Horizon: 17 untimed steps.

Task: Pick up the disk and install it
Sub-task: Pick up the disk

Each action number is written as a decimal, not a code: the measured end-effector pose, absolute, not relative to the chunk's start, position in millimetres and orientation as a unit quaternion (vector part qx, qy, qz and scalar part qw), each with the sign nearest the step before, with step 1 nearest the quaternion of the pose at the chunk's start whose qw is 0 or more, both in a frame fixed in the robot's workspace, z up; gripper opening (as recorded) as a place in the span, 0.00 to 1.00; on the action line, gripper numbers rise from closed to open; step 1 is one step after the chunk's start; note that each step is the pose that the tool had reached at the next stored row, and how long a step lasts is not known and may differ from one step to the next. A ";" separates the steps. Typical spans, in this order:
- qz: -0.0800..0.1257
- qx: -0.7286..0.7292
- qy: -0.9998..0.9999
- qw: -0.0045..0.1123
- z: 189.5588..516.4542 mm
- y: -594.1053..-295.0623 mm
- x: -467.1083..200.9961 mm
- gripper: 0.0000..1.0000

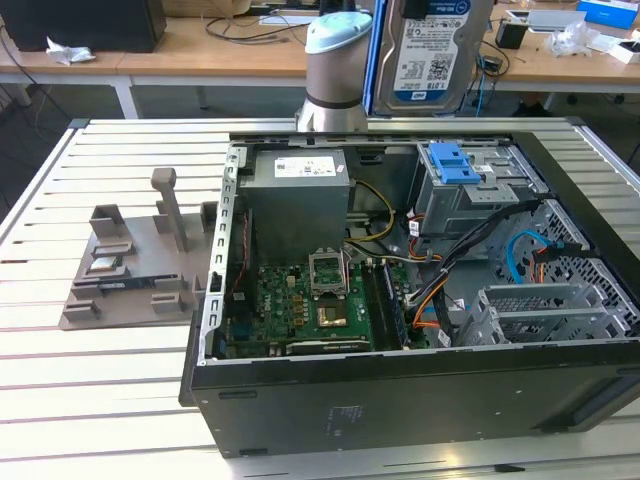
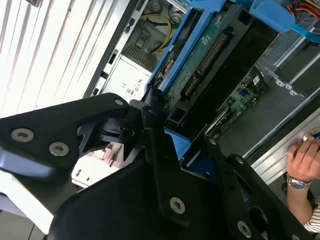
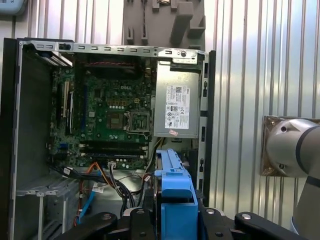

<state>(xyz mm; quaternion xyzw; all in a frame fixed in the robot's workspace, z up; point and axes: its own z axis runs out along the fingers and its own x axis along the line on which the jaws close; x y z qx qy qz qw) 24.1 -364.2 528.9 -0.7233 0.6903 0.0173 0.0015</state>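
The disk point(image 1: 432, 50) hangs upright above the far side of the open computer case point(image 1: 400, 390), its white-and-blue label facing the exterior camera. In the second wrist view its green circuit-board underside and blue bracket point(image 2: 205, 55) run away from my gripper point(image 2: 182, 145), whose black fingers point(image 2: 152, 130) clamp the bracket's near end. In the first wrist view the blue bracket edge point(image 3: 175, 192) stands between my gripper's point(image 3: 175, 217) fingers, over the case interior. The gripper is shut on the disk.
Inside the case are a grey power-supply box point(image 1: 298, 190), a green motherboard point(image 1: 310, 300) and a metal drive cage with a blue latch point(image 1: 452, 160). A grey fixture point(image 1: 140, 260) sits on the slatted table at the exterior view's left. A person's hand point(image 2: 305, 157) rests beside the case.
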 end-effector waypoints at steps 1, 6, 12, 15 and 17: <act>0.017 -0.723 0.690 0.002 528.8 -367.7 24.9 0.36; 0.017 -0.723 0.690 0.001 528.7 -374.3 26.8 0.36; 0.017 -0.723 0.690 0.002 528.6 -380.6 28.8 0.36; 0.017 -0.723 0.690 0.002 528.4 -386.3 30.6 0.36; 0.017 -0.723 0.690 0.001 528.4 -388.7 31.3 0.36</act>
